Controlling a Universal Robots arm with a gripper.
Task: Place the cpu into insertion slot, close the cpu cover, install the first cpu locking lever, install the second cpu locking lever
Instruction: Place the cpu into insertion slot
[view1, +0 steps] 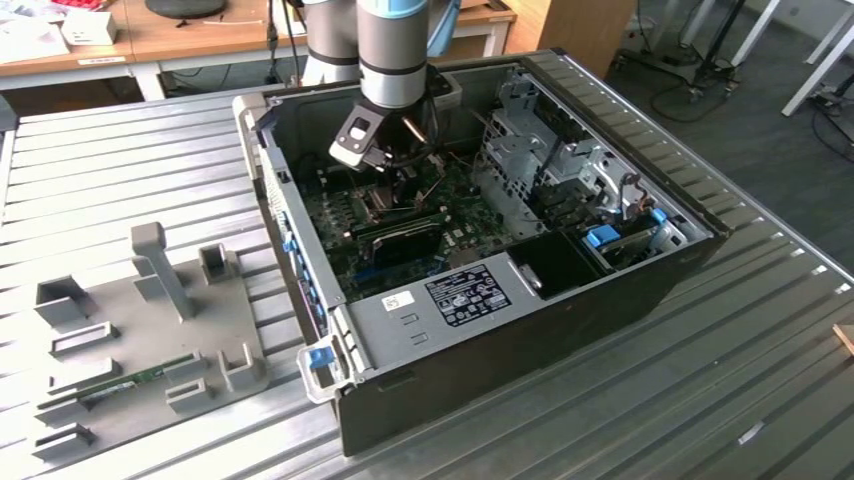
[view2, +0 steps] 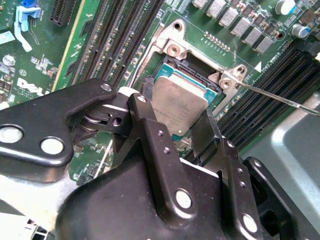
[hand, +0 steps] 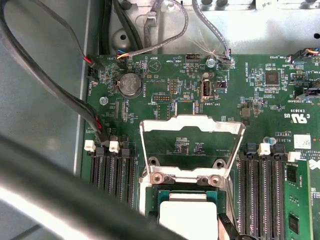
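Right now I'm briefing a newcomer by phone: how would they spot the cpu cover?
Inside the computer case, find the green motherboard and its two banks of black memory slots. Hinged between them, the cpu cover is the silvery frame swung open, alone in having a large window with board showing through.

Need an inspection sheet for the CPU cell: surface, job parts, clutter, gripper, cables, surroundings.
Surface: slatted metal table, open computer case on it.
Job's things: cpu at the insertion slot, seating unclear; cpu cover open, laid back off the slot.
Clutter: grey fixture tray on the table, at the exterior view's left of the case.
Grippers: gripper down inside the case, at the cpu.
Cables: black bundle beside the motherboard; grey leads at its edge.
Surroundings: wooden desks behind the table.
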